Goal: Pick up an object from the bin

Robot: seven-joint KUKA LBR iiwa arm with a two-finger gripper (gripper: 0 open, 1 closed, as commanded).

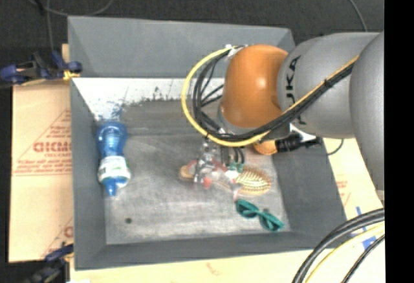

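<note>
One blue bottle [112, 158], one yellow brush [253, 181], green sunglasses [260, 214] (grip of hand [211, 162] unclear).

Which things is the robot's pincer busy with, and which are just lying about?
Busy with: the pincer, over a small clear-and-pinkish jumble in the middle of the grey metal bin.
Lying about: blue plastic bottle on its side at left; yellow ribbed shell-shaped thing; green plastic glasses.
</note>
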